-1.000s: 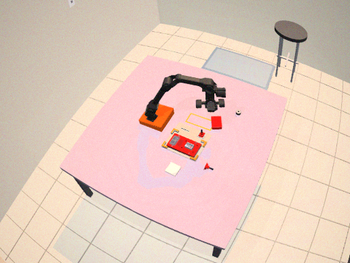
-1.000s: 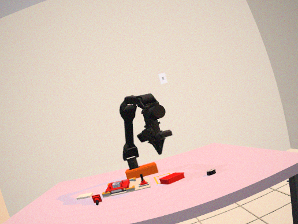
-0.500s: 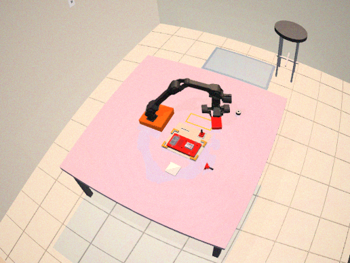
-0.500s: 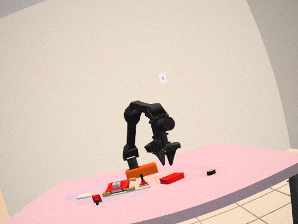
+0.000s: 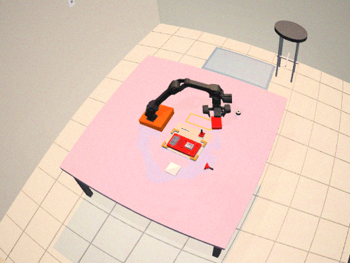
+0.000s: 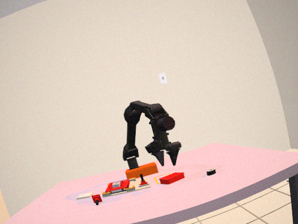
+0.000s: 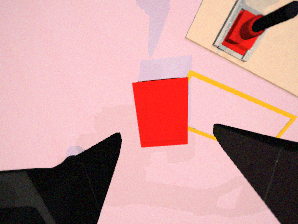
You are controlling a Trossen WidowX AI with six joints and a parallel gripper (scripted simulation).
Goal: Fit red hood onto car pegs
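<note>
Pink tabletop carries the red, flat-roofed hood (plain as a brick) below wide-spread, empty jaws.
</note>
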